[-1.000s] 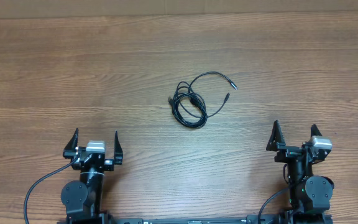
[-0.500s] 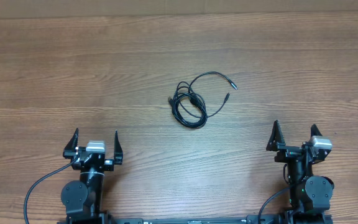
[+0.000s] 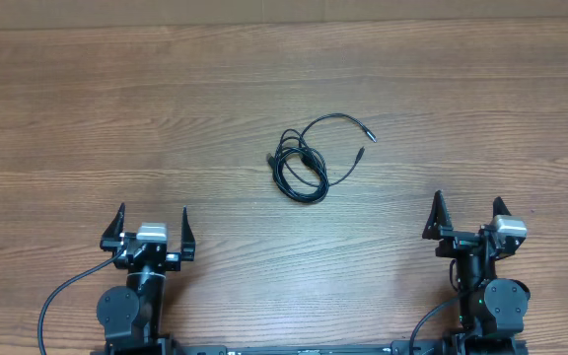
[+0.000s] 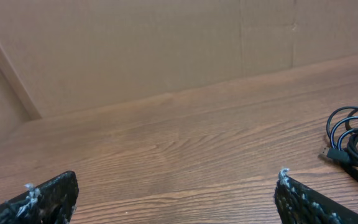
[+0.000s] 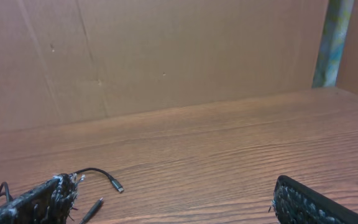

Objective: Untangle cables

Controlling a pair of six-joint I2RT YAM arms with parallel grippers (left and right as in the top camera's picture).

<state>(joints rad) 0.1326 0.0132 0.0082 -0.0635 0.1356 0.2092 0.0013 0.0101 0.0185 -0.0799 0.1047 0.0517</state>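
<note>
**Black cables lie loose mid-table, both grippers spread wide**

The left gripper (image 3: 153,213) and the right gripper (image 3: 468,202) both have their fingers far apart, and neither holds or touches anything. In the left wrist view, the textured black fingers (image 4: 50,200) sit at the two lower corners with bare wood between them. The right wrist view shows the same wide gap.

The cables (image 3: 304,158) lie on the wooden table (image 3: 67,99), about midway between the two arms and well ahead of both. They form a small knotted coil, with two loose ends trailing to the right.

The left wrist camera catches only part of the coil (image 4: 353,140), cut off by the right edge of the frame. In the right wrist view, one plug end (image 5: 115,185) shows clearly, while the rest of the coil is mostly hidden behind the left finger (image 5: 39,199). How the strands cross inside the knot is too fine to make out.

Both arms are folded back at the near edge of the table. Their grippers are raised well above the table and level, pointing toward the cardboard wall (image 5: 166,56) on the far side.
</note>
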